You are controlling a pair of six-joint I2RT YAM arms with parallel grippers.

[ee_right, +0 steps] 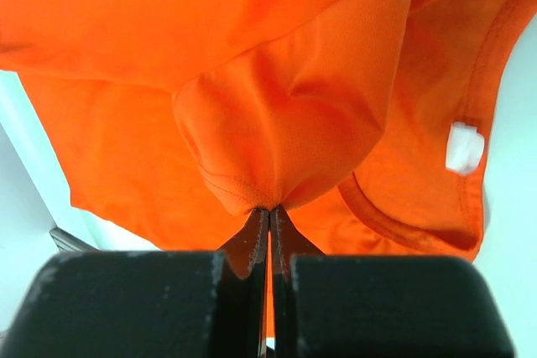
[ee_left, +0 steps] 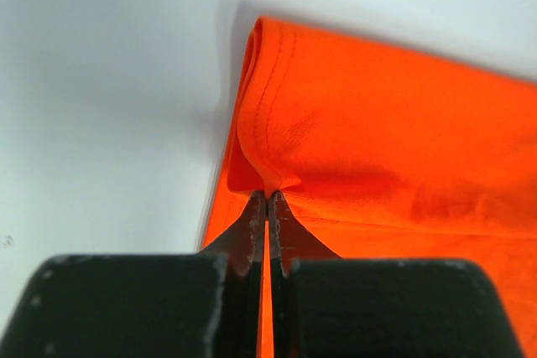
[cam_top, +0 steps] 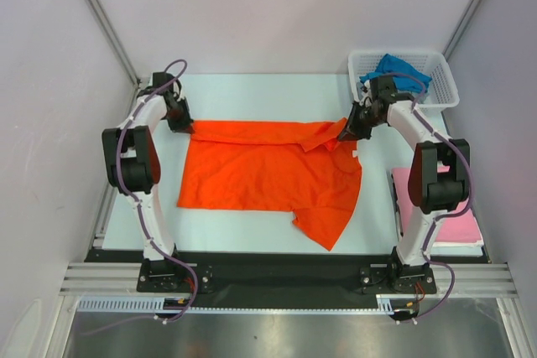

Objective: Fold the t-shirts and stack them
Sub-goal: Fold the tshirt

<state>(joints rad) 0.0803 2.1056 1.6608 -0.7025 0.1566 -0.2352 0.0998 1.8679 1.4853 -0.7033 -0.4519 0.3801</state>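
Shirt [cam_top: 268,178], orange, lies flat mid-table, long axis left to right. Left gripper [cam_top: 186,126] is clenched on its far left corner, right gripper [cam_top: 346,133] on its far right edge. The cloth spreads nearward from both, so the fold likely runs far to near.

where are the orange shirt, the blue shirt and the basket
orange shirt [cam_top: 260,178], top view, middle of its flat body
blue shirt [cam_top: 401,69], top view, top of the bunched cloth
basket [cam_top: 447,81], top view, right mesh wall
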